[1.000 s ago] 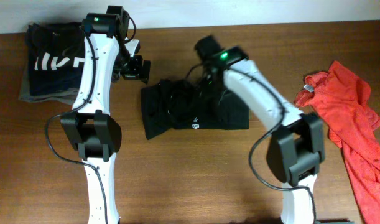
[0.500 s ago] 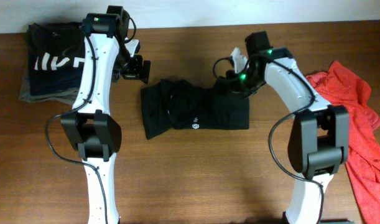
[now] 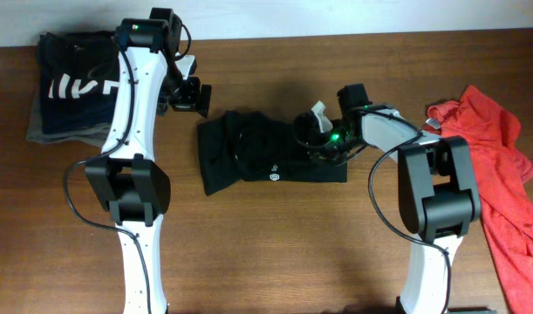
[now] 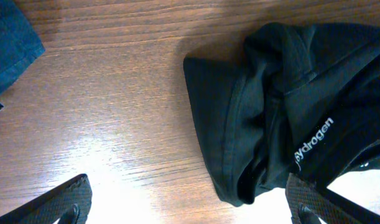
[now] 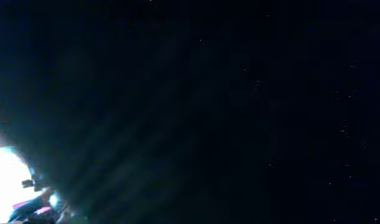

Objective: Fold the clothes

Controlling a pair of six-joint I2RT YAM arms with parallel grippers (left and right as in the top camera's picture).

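Observation:
The black garment (image 3: pixel 270 157) lies crumpled at mid-table, a small white logo (image 3: pixel 274 174) near its front edge. My right gripper (image 3: pixel 315 138) is pressed down into its upper right part, shut on the cloth. Dark fabric (image 5: pixel 208 93) fills the right wrist view and hides the fingers. My left gripper (image 3: pixel 193 94) hovers open just beyond the garment's back left corner. In the left wrist view its fingers (image 4: pixel 74 199) stand wide apart over bare wood, and the garment (image 4: pixel 283 106) with white lettering lies to the right. The orange-red shirt (image 3: pixel 502 174) lies rumpled at the right edge.
A folded pile of dark clothes (image 3: pixel 74 83) with white print sits at the back left corner; its blue edge (image 4: pixel 9 43) shows in the left wrist view. Both arm bases stand near the front of the wooden table (image 3: pixel 275 253).
My right arm swung from over the garment's middle out to the right, then came down on its upper right part and the gripper shut. The left arm stayed still and open.

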